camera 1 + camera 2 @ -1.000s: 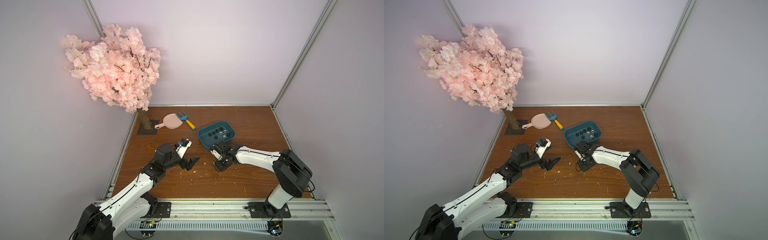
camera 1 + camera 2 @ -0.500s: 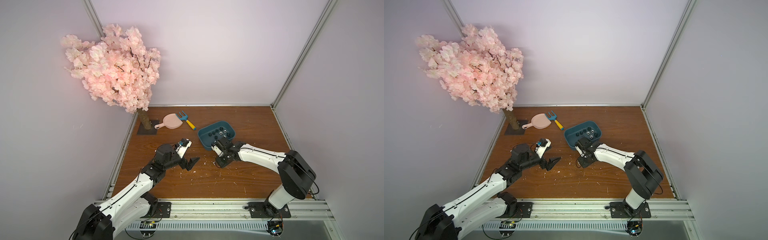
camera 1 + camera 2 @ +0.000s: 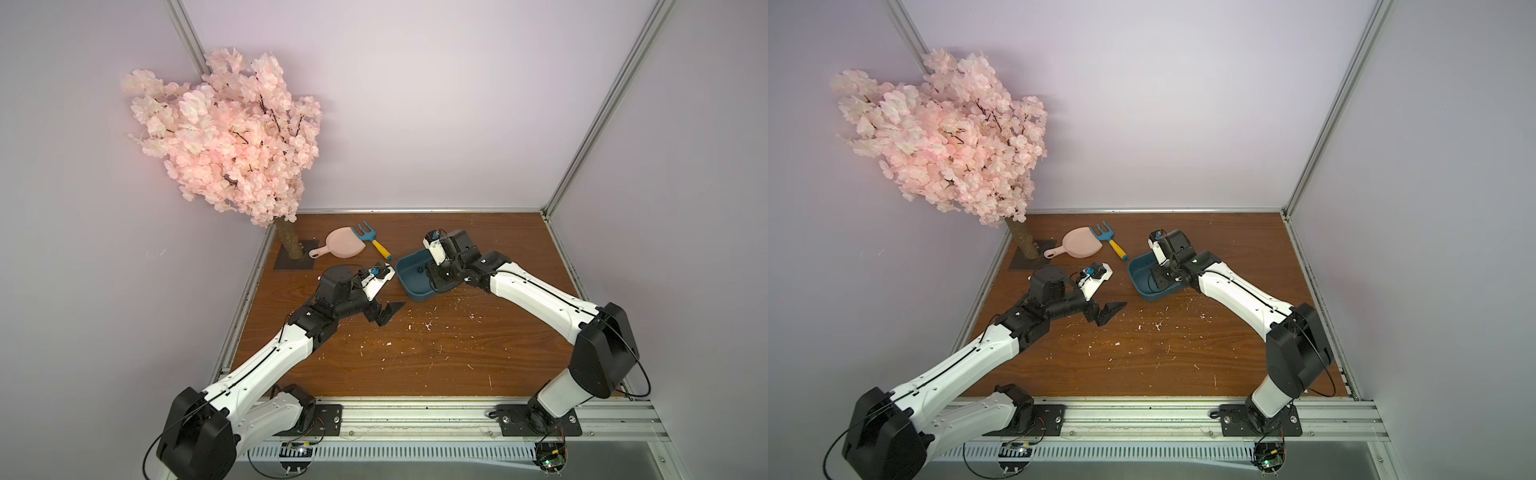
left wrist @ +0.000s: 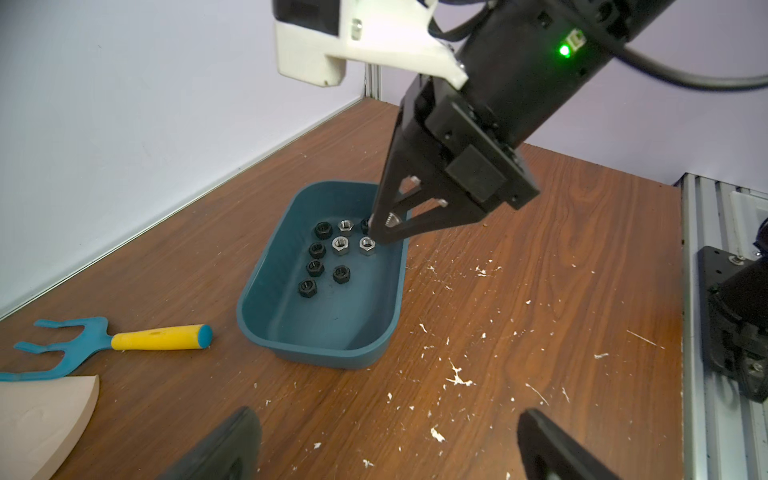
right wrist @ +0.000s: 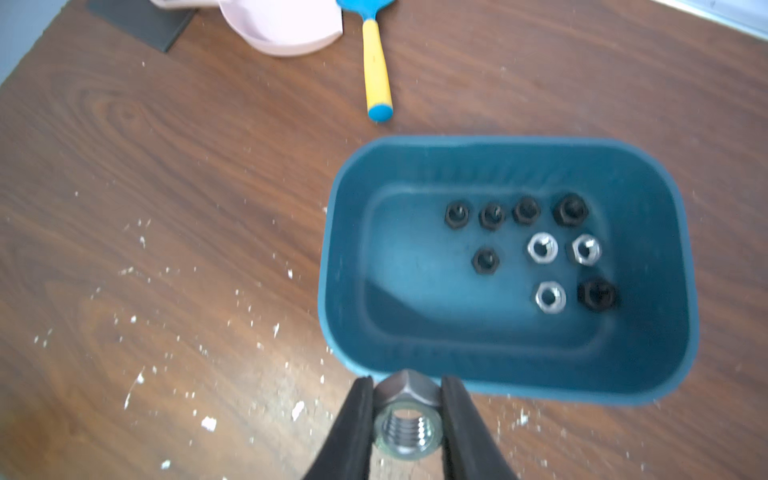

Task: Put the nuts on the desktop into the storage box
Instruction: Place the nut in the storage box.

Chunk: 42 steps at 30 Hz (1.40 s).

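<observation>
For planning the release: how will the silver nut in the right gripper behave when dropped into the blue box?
The silver nut looks like solid threaded metal: probably rigid and heavy for its size. The right gripper pinches its smooth sides, so it could slip. Its hexagonal sides suggest little rolling inside the storage box.

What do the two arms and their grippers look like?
The left arm and right arm have white shells, black joint housings and thin black cables. The left gripper and right gripper have black tapering fingers. Each wrist carries a white camera mount.
</observation>
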### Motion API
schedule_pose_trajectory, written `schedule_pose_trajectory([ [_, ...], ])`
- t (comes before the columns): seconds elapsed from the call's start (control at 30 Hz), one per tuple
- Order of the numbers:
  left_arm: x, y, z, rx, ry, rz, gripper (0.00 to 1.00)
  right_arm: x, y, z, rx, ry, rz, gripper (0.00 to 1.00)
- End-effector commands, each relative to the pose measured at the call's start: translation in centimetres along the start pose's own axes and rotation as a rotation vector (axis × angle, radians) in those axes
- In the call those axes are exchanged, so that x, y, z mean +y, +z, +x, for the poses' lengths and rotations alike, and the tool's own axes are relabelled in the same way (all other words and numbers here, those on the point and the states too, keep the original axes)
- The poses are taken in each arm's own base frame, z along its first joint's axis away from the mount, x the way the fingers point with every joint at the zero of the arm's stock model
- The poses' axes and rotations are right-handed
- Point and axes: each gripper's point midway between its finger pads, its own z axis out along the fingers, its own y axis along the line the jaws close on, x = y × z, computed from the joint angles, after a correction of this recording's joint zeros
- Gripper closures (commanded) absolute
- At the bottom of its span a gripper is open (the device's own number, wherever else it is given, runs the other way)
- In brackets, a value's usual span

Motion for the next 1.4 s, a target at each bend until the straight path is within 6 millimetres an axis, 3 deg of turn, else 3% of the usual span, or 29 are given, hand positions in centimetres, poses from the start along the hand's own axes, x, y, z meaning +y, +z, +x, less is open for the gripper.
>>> schedule_pose_trajectory([
  [0.0,0.1,0.6,0.5,0.058,0.026,0.004,0.01,0.2,1.5,-2.3,-0.067,0.015,-0.018,0.78],
  [0.4,2.2,2.7,2.0,0.203,-0.067,-0.054,0.01,1.1,9.6,-3.0,-0.064,0.002,-0.073,0.80],
  [0.57,3.5,2.6,2.7,0.227,-0.078,-0.129,0.01,0.5,11.8,-3.0,-0.066,-0.020,-0.037,0.79],
  [0.8,3.8,2.4,2.9,0.204,-0.070,-0.154,0.01,-0.1,14.1,-2.6,-0.051,-0.040,0.001,0.78],
  [0.97,4.4,2.2,3.1,0.197,-0.074,-0.199,0.01,-0.5,15.1,-1.8,-0.030,-0.039,0.018,0.76],
  [1.17,6.5,1.7,3.3,0.199,-0.110,-0.325,0.01,-0.7,14.8,-1.3,-0.041,-0.041,0.022,0.61],
  [1.23,7.2,1.4,2.8,0.188,-0.128,-0.369,0.01,-0.8,14.2,-1.6,-0.053,-0.044,0.029,0.59],
  [1.37,8.3,0.0,0.0,0.101,-0.156,-0.437,0.01,-0.3,12.5,-2.4,-0.106,-0.063,0.001,0.54],
])
